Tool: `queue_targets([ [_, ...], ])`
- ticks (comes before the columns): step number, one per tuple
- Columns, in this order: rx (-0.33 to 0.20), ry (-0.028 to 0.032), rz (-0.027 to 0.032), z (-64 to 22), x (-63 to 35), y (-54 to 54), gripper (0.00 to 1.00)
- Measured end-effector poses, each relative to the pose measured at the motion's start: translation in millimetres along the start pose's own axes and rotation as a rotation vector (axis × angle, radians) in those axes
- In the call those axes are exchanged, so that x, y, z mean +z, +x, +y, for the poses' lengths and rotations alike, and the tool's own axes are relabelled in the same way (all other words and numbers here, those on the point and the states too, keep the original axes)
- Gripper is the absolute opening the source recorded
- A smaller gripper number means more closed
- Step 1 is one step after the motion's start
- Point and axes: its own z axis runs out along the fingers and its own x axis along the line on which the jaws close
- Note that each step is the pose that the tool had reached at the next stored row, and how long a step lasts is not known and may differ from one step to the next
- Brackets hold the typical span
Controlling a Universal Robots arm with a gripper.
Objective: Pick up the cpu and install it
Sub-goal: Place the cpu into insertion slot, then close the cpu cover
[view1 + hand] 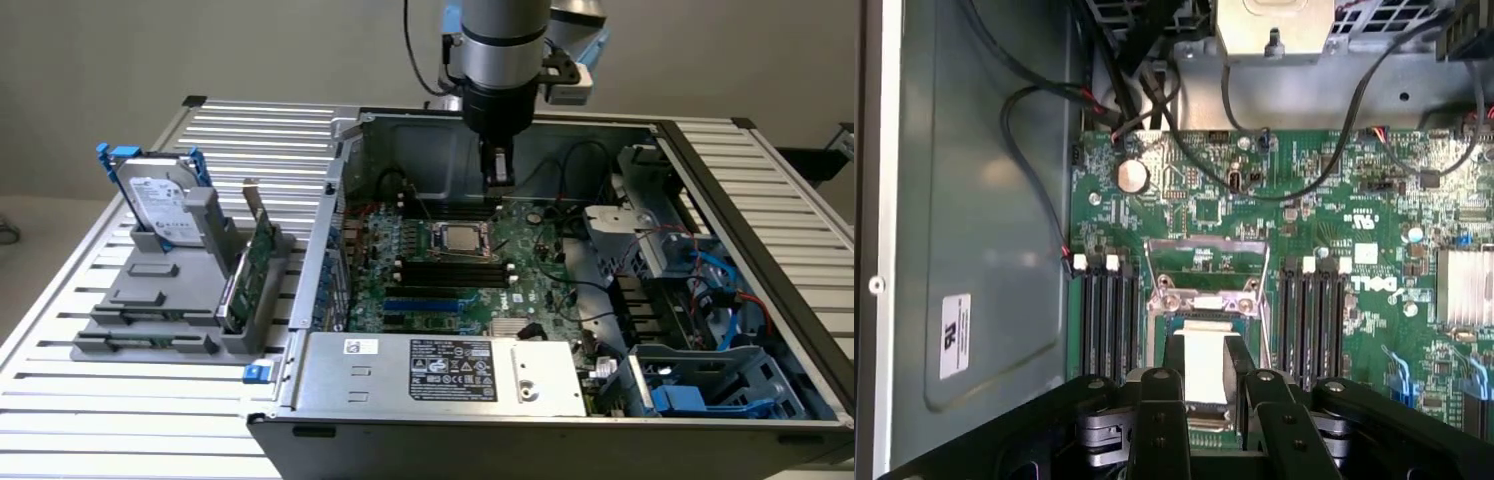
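The cpu [1199, 360] is a thin, stiff, light plate with a smooth metal top. It is likely slippery and easily damaged on its underside, so the safe hold is on two opposite edges, kept flat and not squeezed hard. The tool [1204, 380] does not have it now. In the wrist view the fingers [1154, 400] are above the chip, right by the socket [461, 238] with its metal frame swung open. The chip rests in the socket.

At the exterior view's left, a grey rack [147, 320] stands on the slatted worktop [80, 400]. It holds a hard drive [160, 205] upright in a blue bracket, and beside that an expansion card [254, 270] on edge.

In the middle lies the open computer case [327, 250]. It holds the green motherboard [441, 290] with dark memory slots either side of the socket, and a power supply [441, 370] along the near wall.

At the right, inside the case, a drive cage [707, 380] holds blue fittings and loose blue and black cables.
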Motion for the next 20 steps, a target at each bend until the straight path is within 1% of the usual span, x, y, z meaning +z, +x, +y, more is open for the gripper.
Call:
queue_targets([
  [1, 0.0, 0.0001, 0.0, 4.1, 0.5, 0.2, 0.3],
  [2, 0.0, 0.0001, 0.0001, 8.6, 1.1, 0.4, 0.27],
  [3, 0.0, 0.0001, 0.0001, 12.7, 1.6, 0.6, 0.21],
  [4, 0.0, 0.0002, 0.0001, 16.7, 2.0, 0.8, 0.21],
  [5, 0.0, 0.0002, 0.0, 20.8, 2.5, 1.0, 0.15],
  [6, 0.0, 0.0002, 0.0001, 25.0, 3.0, 1.2, 0.11],
  [14, 0.0, 0.0013, 0.0002, 59.0, 7.8, 1.9, 0.11],
  [16, 0.0, 0.0015, 0.0003, 62.4, 10.8, 1.6, 0.11],
  [20, 0.0, 0.0013, 0.0004, 61.8, 18.1, 1.1, 0.11],
])
